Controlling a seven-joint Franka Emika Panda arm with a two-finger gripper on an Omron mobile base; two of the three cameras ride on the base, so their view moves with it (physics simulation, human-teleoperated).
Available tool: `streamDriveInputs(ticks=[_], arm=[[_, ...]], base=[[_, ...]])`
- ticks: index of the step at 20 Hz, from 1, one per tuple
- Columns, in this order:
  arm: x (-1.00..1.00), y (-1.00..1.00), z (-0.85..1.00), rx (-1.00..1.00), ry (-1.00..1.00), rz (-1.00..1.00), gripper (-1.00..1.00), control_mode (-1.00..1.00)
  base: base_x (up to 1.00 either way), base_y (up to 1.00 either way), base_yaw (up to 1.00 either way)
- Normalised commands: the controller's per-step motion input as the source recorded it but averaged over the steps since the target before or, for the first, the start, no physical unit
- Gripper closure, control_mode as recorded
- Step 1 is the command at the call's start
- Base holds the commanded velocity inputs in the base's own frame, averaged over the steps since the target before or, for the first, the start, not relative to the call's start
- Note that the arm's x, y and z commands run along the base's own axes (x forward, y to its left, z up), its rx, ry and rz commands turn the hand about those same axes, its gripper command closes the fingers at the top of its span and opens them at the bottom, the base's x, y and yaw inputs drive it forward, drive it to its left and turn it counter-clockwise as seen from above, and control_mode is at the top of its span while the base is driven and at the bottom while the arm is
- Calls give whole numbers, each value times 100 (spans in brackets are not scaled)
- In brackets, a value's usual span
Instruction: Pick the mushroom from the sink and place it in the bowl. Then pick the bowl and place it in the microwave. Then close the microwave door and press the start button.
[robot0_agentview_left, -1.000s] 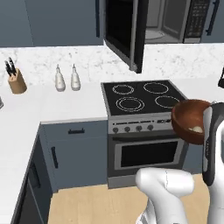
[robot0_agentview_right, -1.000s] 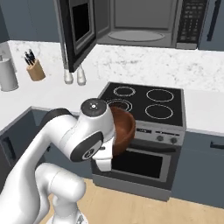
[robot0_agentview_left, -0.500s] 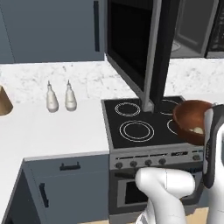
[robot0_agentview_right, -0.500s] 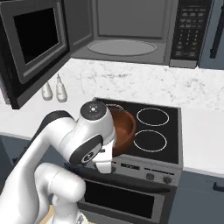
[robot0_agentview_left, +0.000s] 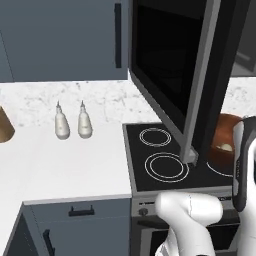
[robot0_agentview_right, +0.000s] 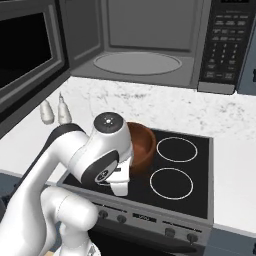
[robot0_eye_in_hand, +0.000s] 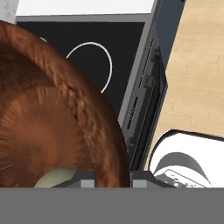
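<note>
Jaws are clamped on the rim of the round reddish-brown wooden bowl (robot0_eye_in_hand: 48, 127), tiny pale mushroom (robot0_eye_in_hand: 54, 178) inside, over the black stovetop (robot0_agentview_right: 172, 167), so I'd lift it level into the open black microwave (robot0_agentview_right: 145, 62), clear of the dark glass microwave door (robot0_agentview_left: 172, 75).

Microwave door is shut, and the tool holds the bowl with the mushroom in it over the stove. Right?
Not quite. The microwave door is swung wide open; the right base view shows the bare turntable inside. The rest stands: the tool grips the bowl by its rim over the stove, the mushroom inside.
</note>
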Motion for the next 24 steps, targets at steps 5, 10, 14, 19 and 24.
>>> streamDriveInputs(ticks=[5,10,14,19,24], arm=[[0,0,0,0,0,0,100,100],[0,0,0,0,0,0,100,100],[0,0,0,0,0,0,100,100],[0,0,-1,1,0,0,100,-100],[-3,0,28,11,-8,0,100,-100]], base=[[8,-48,-10],[12,-22,-13],[18,-4,-8],[7,0,-1],[0,0,0]])
